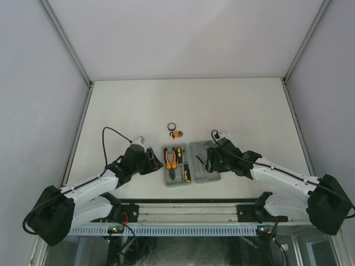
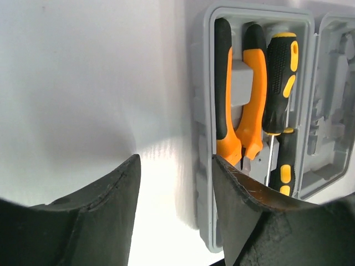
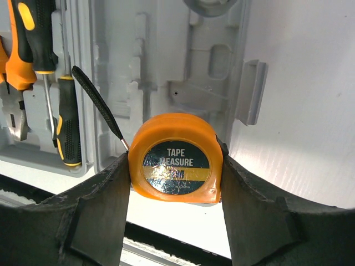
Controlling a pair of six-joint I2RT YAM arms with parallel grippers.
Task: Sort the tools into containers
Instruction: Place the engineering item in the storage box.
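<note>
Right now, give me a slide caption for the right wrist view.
Right gripper grips the orange tape measure at the open grey tool case, two screwdrivers seated.

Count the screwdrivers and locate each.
2. Both lie beside the pliers in the left half of the case: larger screwdriver farther back, smaller screwdriver nearer. A slim black tool in the right half may be a third.

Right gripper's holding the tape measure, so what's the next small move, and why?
Probably ease the right gripper forward and down to set the tape measure into the right half of the tool case. The tape measure is clamped at that half's edge, and its moulded recesses look largely free, while the left half already holds the pliers and screwdrivers.
</note>
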